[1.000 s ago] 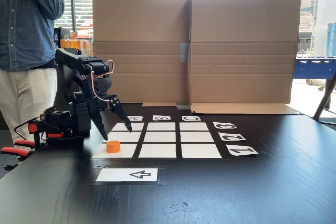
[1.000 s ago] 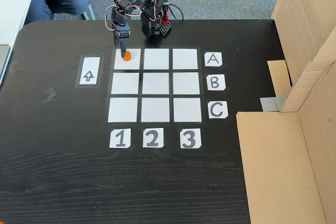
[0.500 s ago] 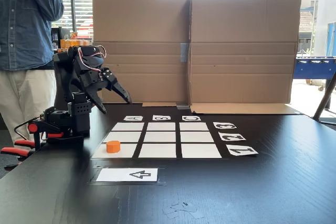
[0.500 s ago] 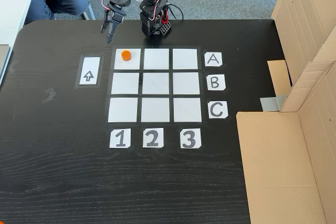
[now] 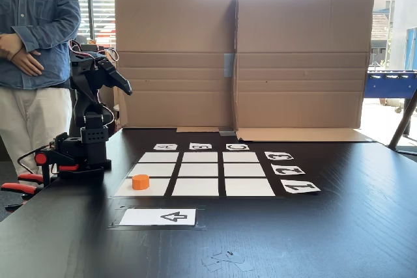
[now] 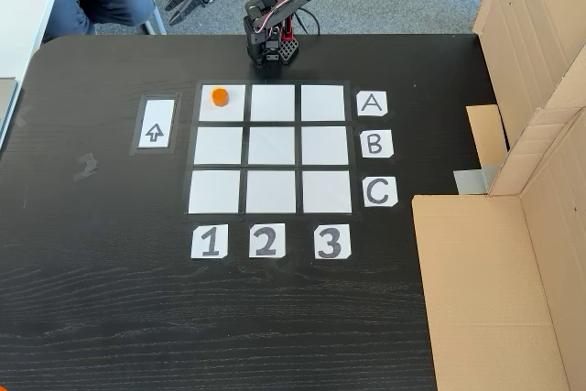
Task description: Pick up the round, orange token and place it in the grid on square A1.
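The orange token [image 6: 219, 96] stands upright on square A1 [image 6: 233, 110], the grid [image 6: 271, 146] corner cell in line with the "A" and "1" cards. In a fixed view from the table's side, the token [image 5: 141, 181] sits on the near left square A1 [image 5: 158, 188] of the grid [image 5: 202, 170]. My gripper [image 6: 173, 8] is raised high and drawn back beyond the table's far edge, well clear of the token. Its fingers are spread with nothing between them. In the side view the gripper [image 5: 126, 87] points right, above the arm's base.
The arm's base [image 5: 81, 154] stands at the table edge by the grid. A white arrow card [image 6: 156, 123] lies beside column 1. Cardboard walls [image 5: 241, 56] close off the back, and cardboard [image 6: 513, 226] covers the table's right side. A person [image 5: 32, 43] stands behind the arm.
My gripper has lifted off the token, swung up and folded back over the base. The token has stayed on square A1. The person has crossed their arms.
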Robot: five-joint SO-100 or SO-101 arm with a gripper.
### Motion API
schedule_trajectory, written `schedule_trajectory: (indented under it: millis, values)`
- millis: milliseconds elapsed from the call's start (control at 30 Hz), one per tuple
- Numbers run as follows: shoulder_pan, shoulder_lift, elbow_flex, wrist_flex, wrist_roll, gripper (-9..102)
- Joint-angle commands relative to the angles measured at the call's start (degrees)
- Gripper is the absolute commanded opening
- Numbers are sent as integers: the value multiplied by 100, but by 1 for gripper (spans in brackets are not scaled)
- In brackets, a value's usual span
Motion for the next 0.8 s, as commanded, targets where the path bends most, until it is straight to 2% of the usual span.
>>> schedule_trajectory:
  millis: [0,200,433,767]
  values:
    - [501,501,-141,202,-18,28]
    - [1362,1477,-105,879,-26,29]
    - [1934,2487,316,1538,-18,25]
    - [2127,3050,1125,1661,9,6]
